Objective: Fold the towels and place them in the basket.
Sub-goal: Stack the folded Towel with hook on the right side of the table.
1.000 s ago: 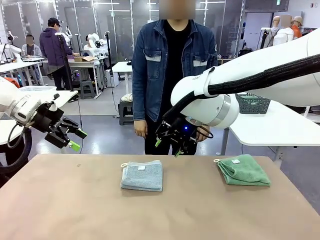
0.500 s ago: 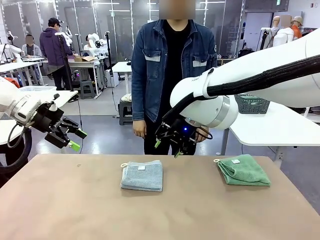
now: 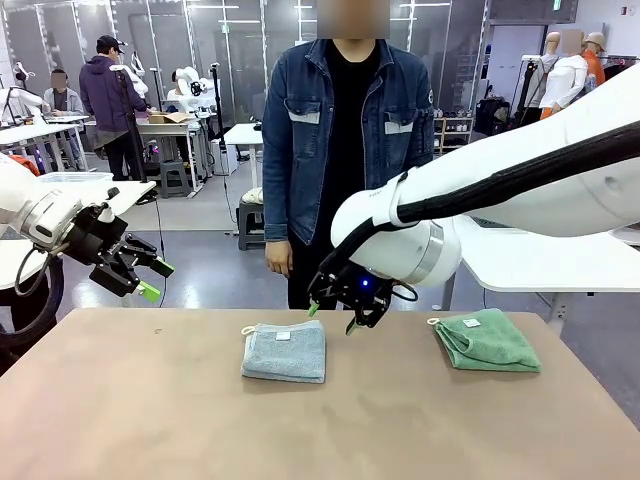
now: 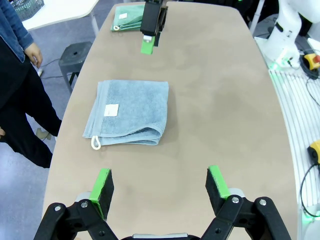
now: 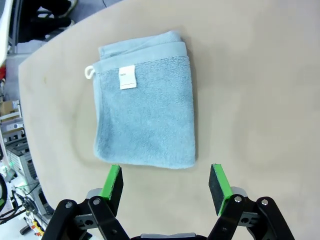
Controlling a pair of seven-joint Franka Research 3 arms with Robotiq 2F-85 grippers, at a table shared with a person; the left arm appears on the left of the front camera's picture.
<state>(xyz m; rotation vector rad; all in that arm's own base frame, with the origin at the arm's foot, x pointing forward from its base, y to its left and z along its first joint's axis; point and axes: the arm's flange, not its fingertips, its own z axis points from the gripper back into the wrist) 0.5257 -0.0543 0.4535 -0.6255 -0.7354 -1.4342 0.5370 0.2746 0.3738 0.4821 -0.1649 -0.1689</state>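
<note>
The right pincer [image 3: 331, 318] hangs released, jaws spread and empty, just above the far right corner of the folded blue-grey towel [image 3: 285, 350]; in its wrist view the green pads [image 5: 114, 182] straddle bare worktop [image 5: 240, 100] just short of that towel [image 5: 145, 117]. The left pincer [image 3: 150, 279] is also released and empty, held in the air off the worktop's far left corner, well apart from both towels. The blue-grey towel lies near the middle of the far edge. The mint green towel [image 3: 487, 341], folded, lies near the far right corner.
</note>
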